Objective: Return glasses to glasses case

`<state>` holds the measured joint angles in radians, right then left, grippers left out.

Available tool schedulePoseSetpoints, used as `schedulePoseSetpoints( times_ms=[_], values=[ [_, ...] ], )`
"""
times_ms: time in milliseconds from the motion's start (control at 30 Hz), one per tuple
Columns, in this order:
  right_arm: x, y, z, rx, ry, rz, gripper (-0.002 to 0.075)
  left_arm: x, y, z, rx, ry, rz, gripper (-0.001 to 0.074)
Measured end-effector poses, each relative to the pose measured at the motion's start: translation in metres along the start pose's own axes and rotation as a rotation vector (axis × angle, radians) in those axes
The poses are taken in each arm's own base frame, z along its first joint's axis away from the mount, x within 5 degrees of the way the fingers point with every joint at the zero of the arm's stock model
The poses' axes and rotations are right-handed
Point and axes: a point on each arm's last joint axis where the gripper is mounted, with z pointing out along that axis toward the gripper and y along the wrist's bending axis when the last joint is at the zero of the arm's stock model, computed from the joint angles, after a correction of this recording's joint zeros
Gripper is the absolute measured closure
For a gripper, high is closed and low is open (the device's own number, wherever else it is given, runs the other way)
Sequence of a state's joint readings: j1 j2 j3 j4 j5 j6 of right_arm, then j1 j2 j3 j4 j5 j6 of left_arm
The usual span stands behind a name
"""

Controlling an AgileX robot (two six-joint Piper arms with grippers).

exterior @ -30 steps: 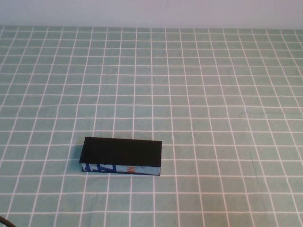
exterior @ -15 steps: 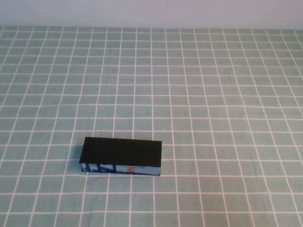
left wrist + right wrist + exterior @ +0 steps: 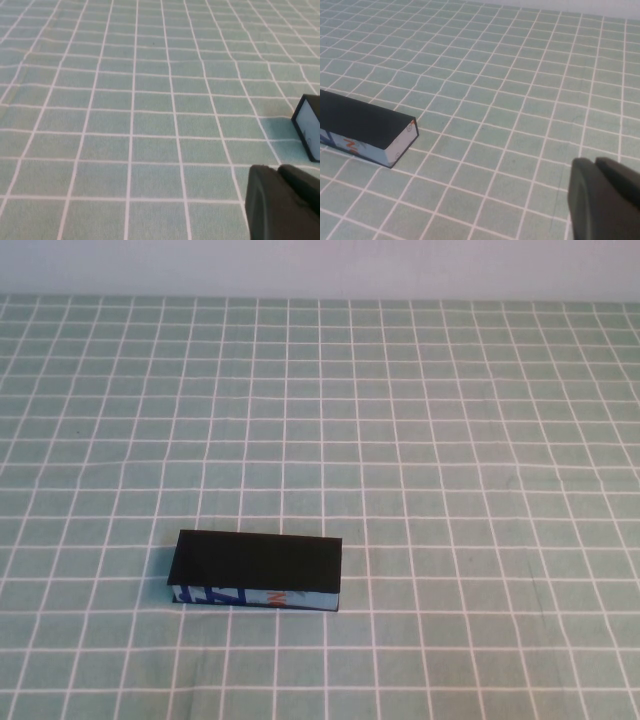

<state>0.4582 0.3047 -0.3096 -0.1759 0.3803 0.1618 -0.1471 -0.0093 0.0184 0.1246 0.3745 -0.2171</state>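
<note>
While the glasses case (image 3: 258,571) stays closed and unmoved, left gripper (image 3: 282,205) and right gripper (image 3: 604,200) look pressed together.

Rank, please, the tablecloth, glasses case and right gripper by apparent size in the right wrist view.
1. tablecloth, filling the view.
2=. glasses case and right gripper: alike, both cropped, gripper nearest the camera, so unranked.
The left gripper, near the case's end, shows only in its own view.

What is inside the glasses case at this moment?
Its inside cannot be seen: the glasses case lies shut on the checked cloth, lid down. No glasses show anywhere. The left gripper and the right gripper hang apart from it.
</note>
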Motion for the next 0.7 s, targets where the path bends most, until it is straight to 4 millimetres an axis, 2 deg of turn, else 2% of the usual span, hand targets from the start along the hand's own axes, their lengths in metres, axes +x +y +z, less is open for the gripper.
schedulePoseSetpoints(
  times_ms=[700],
  values=[
    [0.0, -0.0001, 0.0, 0.001, 0.0, -0.001, 0.0739, 0.0045, 0.0002, 0.0008, -0.001, 0.028, -0.023, 0.0736]
  ],
)
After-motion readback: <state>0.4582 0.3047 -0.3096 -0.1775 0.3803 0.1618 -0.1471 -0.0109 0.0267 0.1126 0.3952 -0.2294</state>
